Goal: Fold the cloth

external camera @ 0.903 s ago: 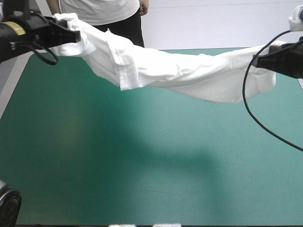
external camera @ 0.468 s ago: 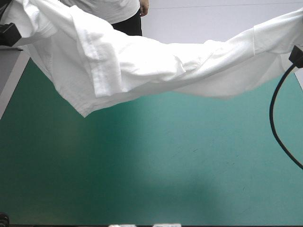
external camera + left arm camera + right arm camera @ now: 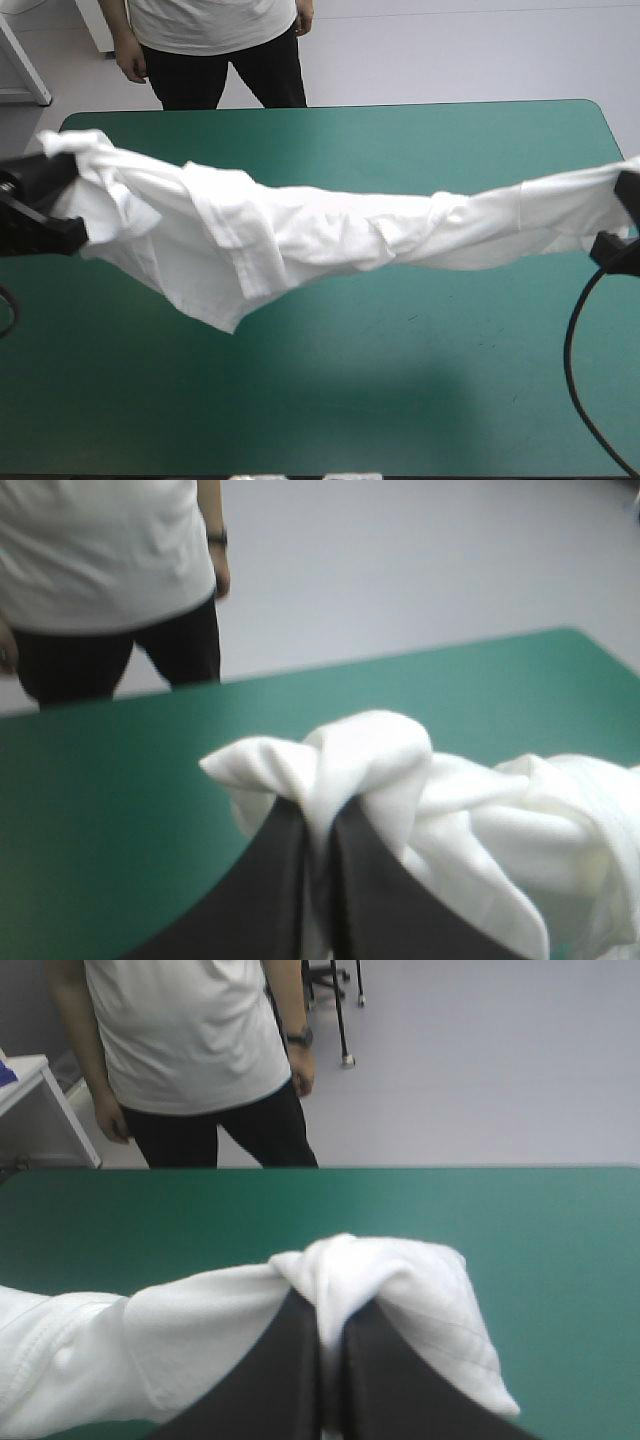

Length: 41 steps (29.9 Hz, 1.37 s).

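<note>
White T-shirt [image 3: 330, 235] slung in mid-air over the teal-green cover [image 3: 400, 400], my left gripper [image 3: 320, 815] clenched on one bunched end, my right gripper [image 3: 330, 1315] clamping the other

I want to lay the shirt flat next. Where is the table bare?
The white short-sleeved T-shirt, stretched between the left arm's black fingers and the right arm's black fingers, crowds the middle band. The teal-green table cover is bare from the shirt's hanging edge to the near edge, and in a narrower strip along the far edge.
</note>
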### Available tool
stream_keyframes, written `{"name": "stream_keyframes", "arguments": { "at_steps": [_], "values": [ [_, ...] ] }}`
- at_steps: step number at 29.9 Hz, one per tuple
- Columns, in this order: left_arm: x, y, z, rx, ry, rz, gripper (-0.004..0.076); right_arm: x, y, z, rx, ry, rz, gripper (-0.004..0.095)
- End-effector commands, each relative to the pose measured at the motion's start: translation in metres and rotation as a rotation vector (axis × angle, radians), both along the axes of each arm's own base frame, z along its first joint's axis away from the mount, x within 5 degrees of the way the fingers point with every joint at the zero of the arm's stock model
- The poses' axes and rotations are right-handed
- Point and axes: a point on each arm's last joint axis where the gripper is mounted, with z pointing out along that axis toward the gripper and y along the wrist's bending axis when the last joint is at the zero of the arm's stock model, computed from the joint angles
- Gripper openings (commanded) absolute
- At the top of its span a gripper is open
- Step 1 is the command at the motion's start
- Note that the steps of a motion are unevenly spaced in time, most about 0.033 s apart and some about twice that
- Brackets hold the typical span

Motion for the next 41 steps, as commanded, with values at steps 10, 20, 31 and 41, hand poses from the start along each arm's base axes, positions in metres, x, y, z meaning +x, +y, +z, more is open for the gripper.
{"name": "stream_keyframes", "arguments": {
  "at_steps": [10,20,31,41],
  "values": [
    [0.111,-0.024,-0.151,0.086,0.456,0.034,-0.001,0.107,0.005,-0.138,0.004,0.356,-0.045,-0.0017],
    [0.213,-0.042,-0.23,0.142,0.531,0.072,-0.001,0.206,0.01,-0.21,0.006,0.465,-0.086,-0.0017],
    [0.268,-0.054,-0.302,0.17,0.622,0.079,-0.001,0.277,0.014,-0.266,-0.012,0.614,-0.096,-0.0017],
    [0.281,-0.055,-0.313,0.214,0.616,0.075,0.0141,0.291,0.015,-0.285,-0.042,0.672,-0.088,0.0371]
  ]
}}
